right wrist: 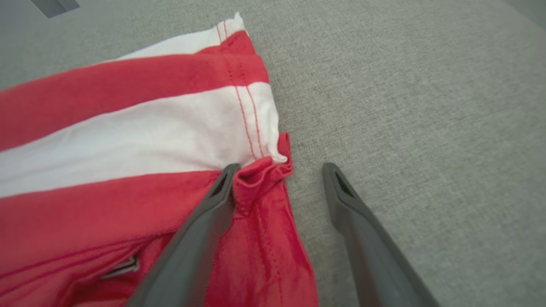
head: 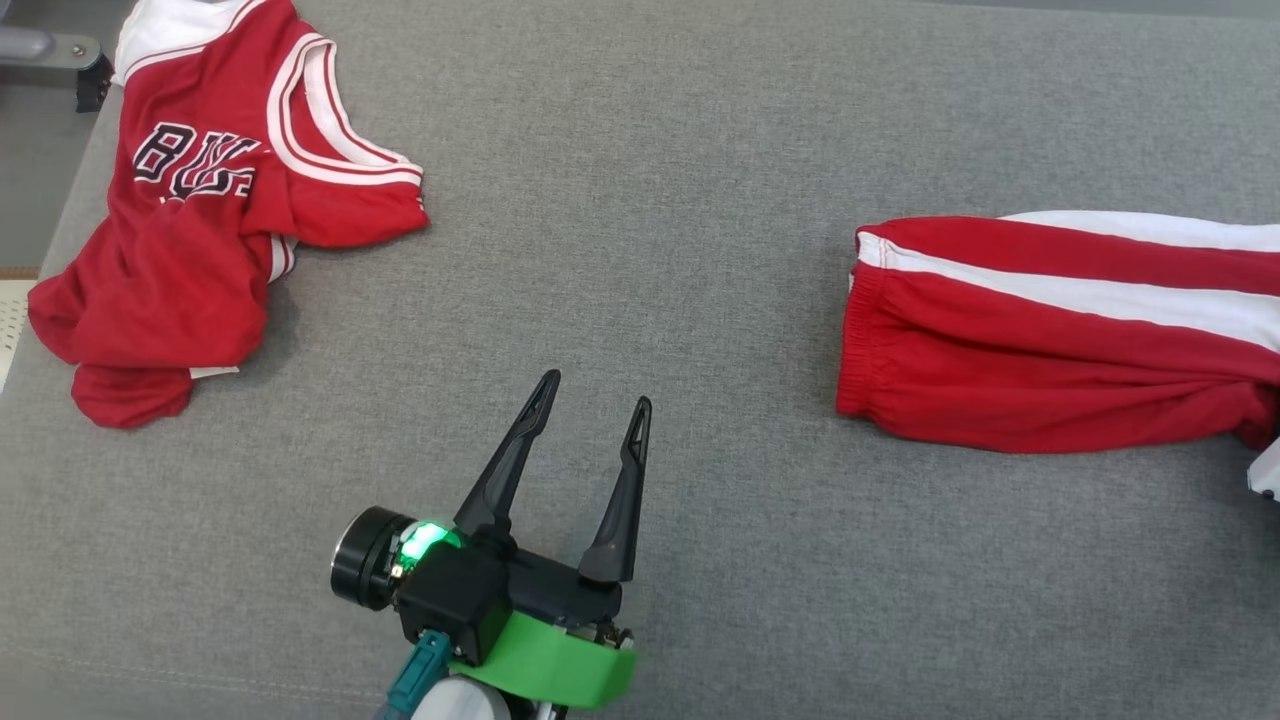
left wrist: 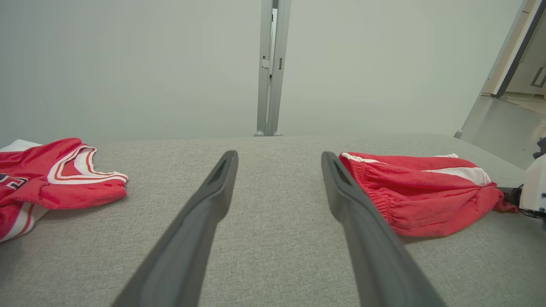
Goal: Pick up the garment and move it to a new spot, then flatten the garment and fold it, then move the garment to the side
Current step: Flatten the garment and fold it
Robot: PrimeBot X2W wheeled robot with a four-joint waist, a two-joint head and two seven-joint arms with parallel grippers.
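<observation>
Now holding both jaws apart, the left gripper (head: 595, 390) near the front edge of the grey fabric-covered table (head: 700, 250), the right gripper (right wrist: 280, 167) at the hem of the red, white-striped cloth shorts (head: 1050, 340) by the right edge, probably risking a finger snagging and dragging that hem askew.

Bare grey surface (head: 640, 200) between jersey (head: 210, 200), left, and shorts (head: 1050, 330), right

Looks along the left gripper (left wrist: 279, 160), fingers spread wide above a grey padded surface (left wrist: 273, 238). Takes in a crumpled red jersey (left wrist: 64, 183) with white trim at far left, red shorts (left wrist: 426, 192) with a white stripe at right, an upright metal post (left wrist: 271, 68) behind.
</observation>
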